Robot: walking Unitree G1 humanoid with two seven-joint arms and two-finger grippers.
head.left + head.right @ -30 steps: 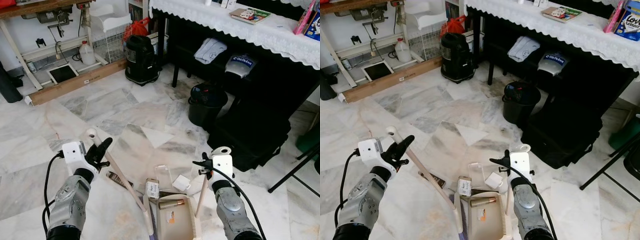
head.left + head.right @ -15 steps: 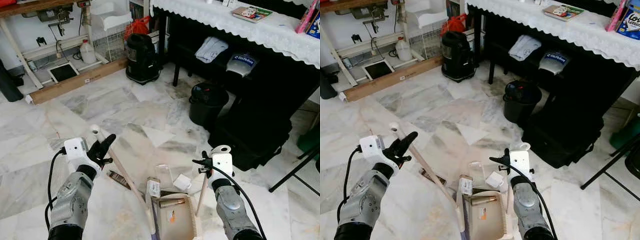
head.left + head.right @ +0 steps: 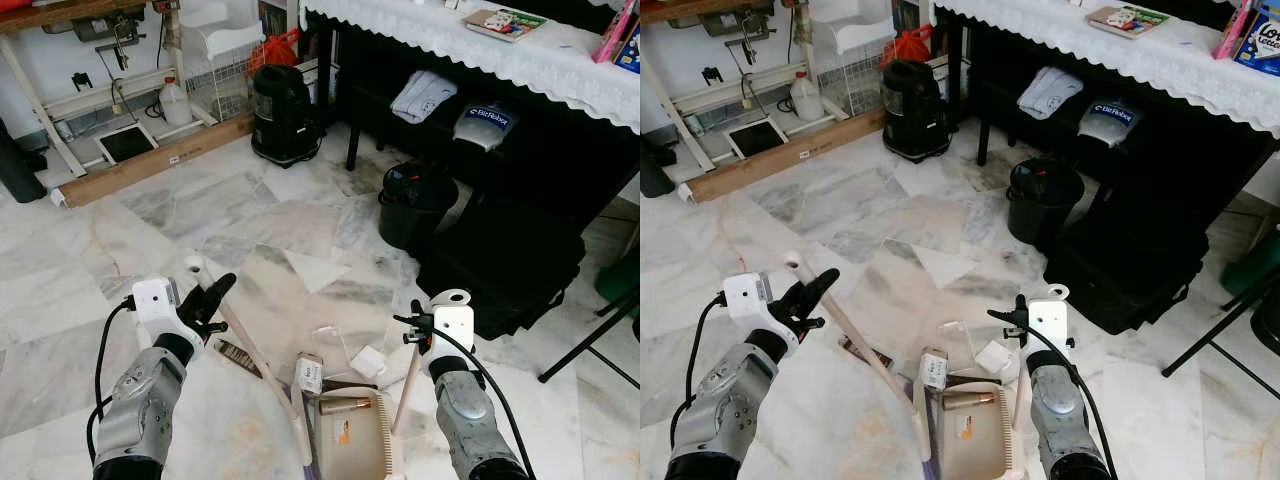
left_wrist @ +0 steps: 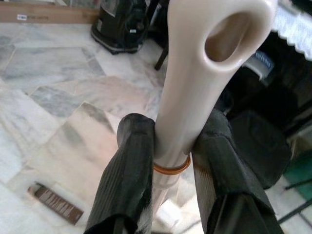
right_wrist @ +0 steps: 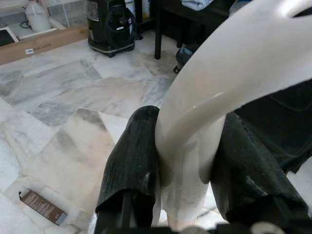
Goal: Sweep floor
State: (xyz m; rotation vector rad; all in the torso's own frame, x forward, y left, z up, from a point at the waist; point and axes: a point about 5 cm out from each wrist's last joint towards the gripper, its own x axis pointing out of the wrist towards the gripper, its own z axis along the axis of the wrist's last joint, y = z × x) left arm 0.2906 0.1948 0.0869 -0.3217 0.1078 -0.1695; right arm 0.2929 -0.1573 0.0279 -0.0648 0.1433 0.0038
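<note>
The floor point(image 3: 250, 215) is pale marble, grey-veined with warm patches, in large tiles. Along the far right runs a table point(image 3: 560, 60) draped in a white lace-edged cloth, books and boxes lying on it, folded cloths stored in the dark space beneath. A black bin point(image 3: 413, 205) stands before it, beside a black case point(image 3: 500, 265). At the far wall sit a black canister vacuum point(image 3: 282, 115), a wire basket point(image 3: 222, 85), a white jug point(image 3: 174, 103) and a long wooden plank point(image 3: 150, 165) on the floor
</note>
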